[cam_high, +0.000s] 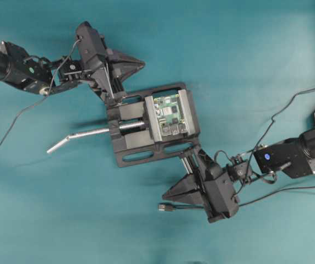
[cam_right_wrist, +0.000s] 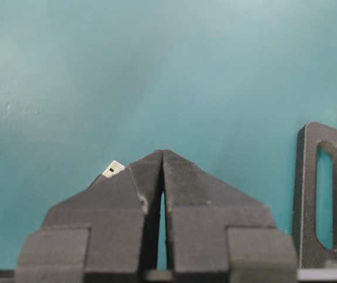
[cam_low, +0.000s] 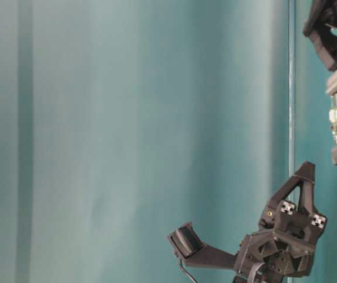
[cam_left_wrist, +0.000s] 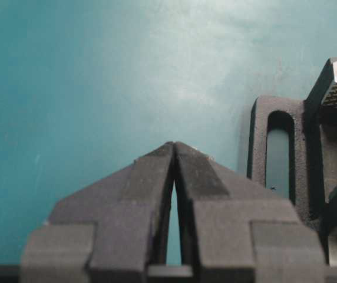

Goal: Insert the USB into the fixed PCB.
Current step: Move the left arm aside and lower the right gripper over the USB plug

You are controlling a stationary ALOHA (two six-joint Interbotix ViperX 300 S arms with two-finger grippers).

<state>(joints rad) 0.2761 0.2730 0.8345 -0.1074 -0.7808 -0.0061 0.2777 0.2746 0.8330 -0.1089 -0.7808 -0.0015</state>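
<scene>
A plain teal cloth covers the tabletop (cam_high: 47, 220), and a teal curtain hangs behind it in the table-level view; I see little other clutter.

At the middle sits a black vise (cam_high: 146, 124) with its silver bent handle (cam_high: 80, 136) pointing left. Its grey jaws clamp the fixed PCB (cam_high: 168, 114), and I judge that is so the board cannot slide when a plug is pushed into its silver ports, which face the near edge.

The USB (cam_high: 166, 207) lies loose on the cloth, near and slightly right of the vise, its cable (cam_high: 289, 191) trailing off right. In the right wrist view its silver tip (cam_right_wrist: 114, 169) peeks out just beside the fingers.

My left end effector (cam_high: 138, 65) has its fingers together, holding nothing, at the vise's far left corner. My right end effector (cam_high: 168, 195) is likewise closed and empty, just beside the plug, handy for picking it up once it opens.
</scene>
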